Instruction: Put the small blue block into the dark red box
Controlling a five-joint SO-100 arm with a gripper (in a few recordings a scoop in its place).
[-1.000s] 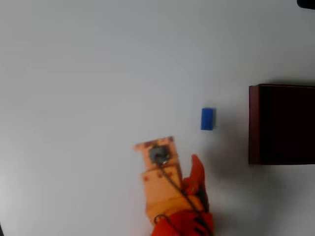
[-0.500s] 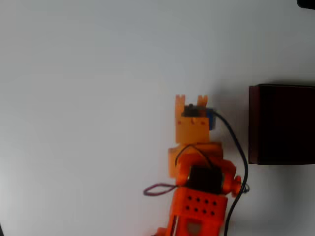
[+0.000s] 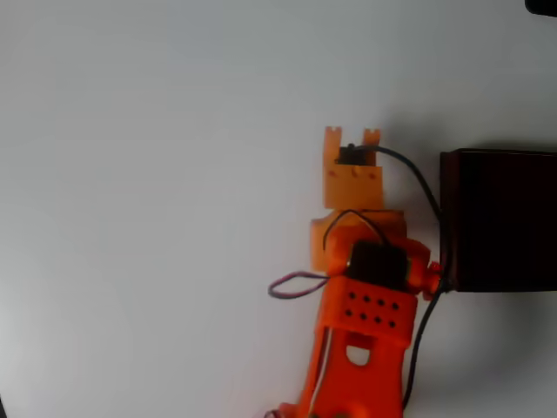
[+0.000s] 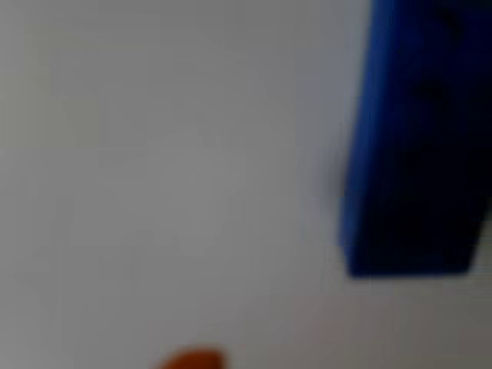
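In the wrist view the small blue block [image 4: 415,146] looms large and blurred at the right, lying on the white table very close to the camera. An orange fingertip [image 4: 192,360] pokes in at the bottom edge, left of the block and apart from it. In the overhead view the orange arm [image 3: 352,187] reaches up the picture and hides both the block and its own gripper. I cannot see how the jaws stand. The dark red box [image 3: 447,218] sits at the right edge, its left wall just right of the arm.
The white table [image 3: 157,192] stretches wide to the left and above the arm. A black cable [image 3: 418,187] loops from the arm's head toward the box wall, and a purple wire [image 3: 291,286] sticks out on the arm's left.
The arm has swung in from the lower left and pushed up the picture over the block, which lay in plain sight a second ago. The box has not moved.
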